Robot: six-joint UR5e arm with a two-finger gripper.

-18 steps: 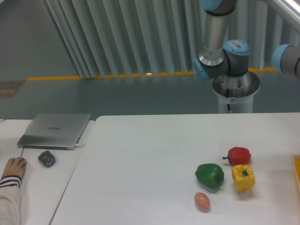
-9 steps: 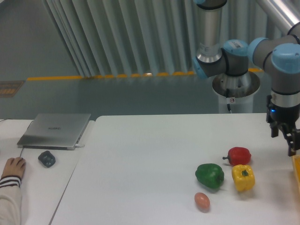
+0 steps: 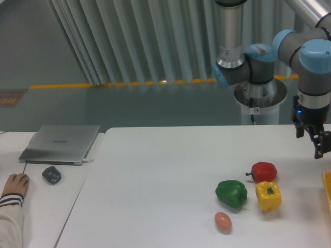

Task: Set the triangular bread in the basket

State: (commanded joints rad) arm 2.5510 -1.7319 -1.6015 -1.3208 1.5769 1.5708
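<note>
The triangular bread is out of view. The basket (image 3: 328, 187) shows only as a narrow orange-yellow strip at the right edge of the table. My gripper (image 3: 309, 144) hangs above the table's far right, up and to the left of the basket strip and to the right of the red bell pepper (image 3: 264, 171). Its two dark fingers stand apart and nothing is between them.
A red pepper, a yellow bell pepper (image 3: 268, 196), a green pepper (image 3: 231, 193) and a small tan egg (image 3: 223, 221) sit grouped at the right. On the left side table are a closed laptop (image 3: 61, 143), a dark mouse (image 3: 51, 174) and a person's hand (image 3: 14, 184).
The arm moved sideways into view at the right a second ago. Over the last half second the gripper has shifted slightly left. The objects on the table have not moved.
</note>
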